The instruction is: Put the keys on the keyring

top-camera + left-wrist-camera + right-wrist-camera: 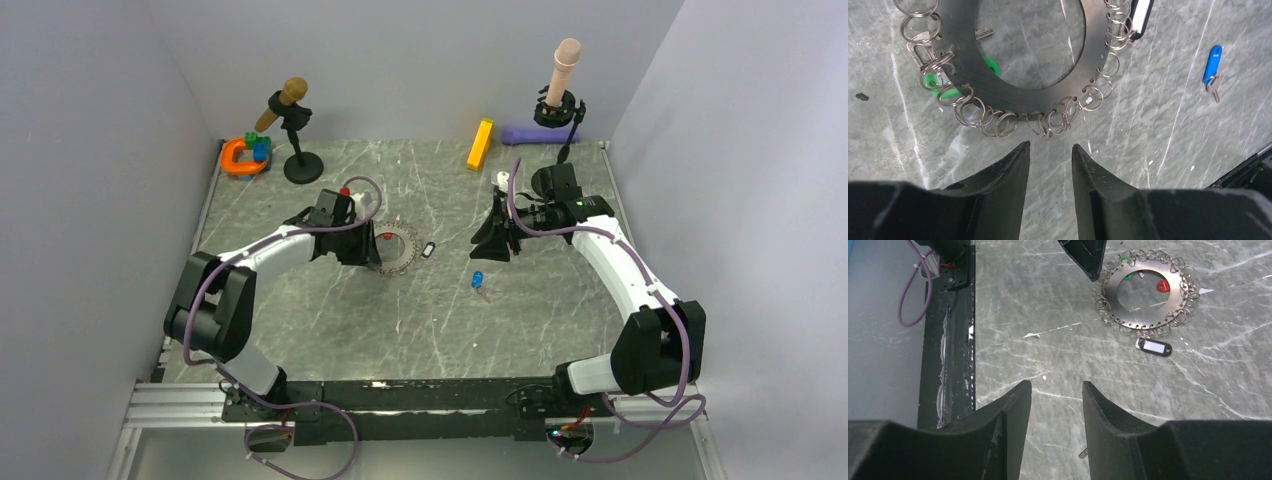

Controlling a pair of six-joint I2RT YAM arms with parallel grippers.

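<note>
Grey walls close the marble table (430,330) on three sides, so my free room is the bare middle. I see the left gripper (1050,147) with fingers parted and empty. The keyring (963,50) lies flat just beyond its tips. A green key (943,85) shows under the ring's rim, and a red key (1162,286) sits inside its hole. The right gripper (1057,385) is likewise parted and empty, well apart from the ring. A black key tag (1154,347) lies just beside the ring, and a blue key (477,280) lies alone on open marble.
</note>
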